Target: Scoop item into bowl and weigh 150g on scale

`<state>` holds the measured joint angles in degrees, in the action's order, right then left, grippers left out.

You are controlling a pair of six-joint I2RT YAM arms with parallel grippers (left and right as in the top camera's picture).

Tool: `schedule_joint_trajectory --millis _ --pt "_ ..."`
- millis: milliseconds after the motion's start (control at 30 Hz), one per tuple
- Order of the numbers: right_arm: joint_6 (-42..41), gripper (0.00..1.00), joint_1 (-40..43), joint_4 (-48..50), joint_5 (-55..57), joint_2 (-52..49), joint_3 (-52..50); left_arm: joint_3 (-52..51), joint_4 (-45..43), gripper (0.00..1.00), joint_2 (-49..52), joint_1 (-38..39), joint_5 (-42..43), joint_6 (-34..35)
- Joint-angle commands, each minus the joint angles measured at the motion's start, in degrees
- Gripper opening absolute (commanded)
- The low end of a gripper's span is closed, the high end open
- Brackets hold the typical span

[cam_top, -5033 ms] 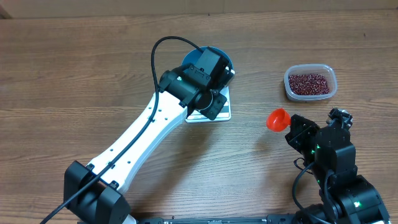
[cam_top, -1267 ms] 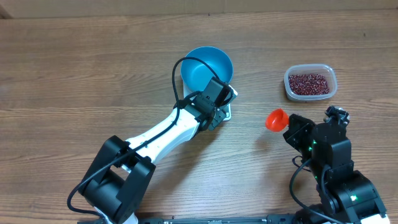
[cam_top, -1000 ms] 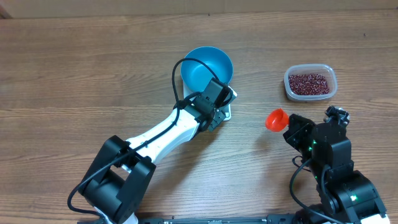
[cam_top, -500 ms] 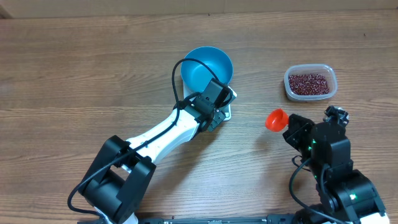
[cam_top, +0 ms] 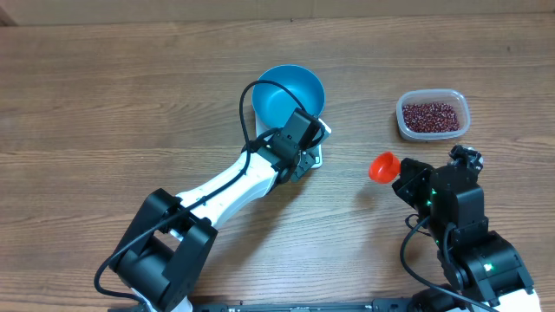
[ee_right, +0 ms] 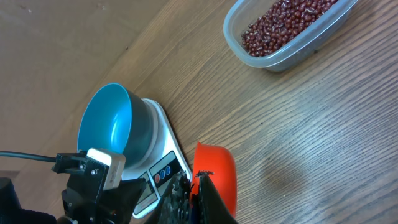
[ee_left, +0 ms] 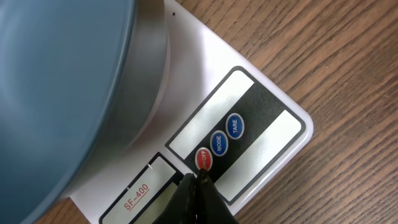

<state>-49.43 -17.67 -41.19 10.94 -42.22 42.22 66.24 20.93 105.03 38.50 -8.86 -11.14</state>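
Beans, tiny, dark red and loose (cam_top: 432,116), sit in the clear plastic tub (ee_right: 273,62) on the wooden desk (cam_top: 130,104). They look light and would roll, so scoop them, don't pinch. The right pincer (ee_right: 189,190) is closed on the orange-red plastic scoop (ee_right: 217,177). The left pincer (ee_left: 198,186), closed and empty, points at the flat white scale (ee_left: 261,143).
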Motion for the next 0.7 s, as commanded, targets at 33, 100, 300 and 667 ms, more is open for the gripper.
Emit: schedule_joint_trajectory --millis 33,100,300,667 --pt "0.4 0.04 -0.2 0.5 1.0 0.1 1.6 -0.5 -0.3 0.04 0.6 -0.3 -0.3 -0.4" --pt "0.4 0.04 -0.2 0.5 1.0 0.1 1.6 -0.5 -0.2 0.04 0.6 -0.3 0.0 -0.4" --pt "0.4 0.04 -0.2 0.5 1.0 0.1 1.6 -0.5 -0.2 0.04 0.6 -0.3 1.2 -0.4" --pt "0.4 0.04 -0.2 0.5 1.0 0.1 1.6 -0.5 -0.3 0.04 0.6 -0.3 1.0 -0.2"
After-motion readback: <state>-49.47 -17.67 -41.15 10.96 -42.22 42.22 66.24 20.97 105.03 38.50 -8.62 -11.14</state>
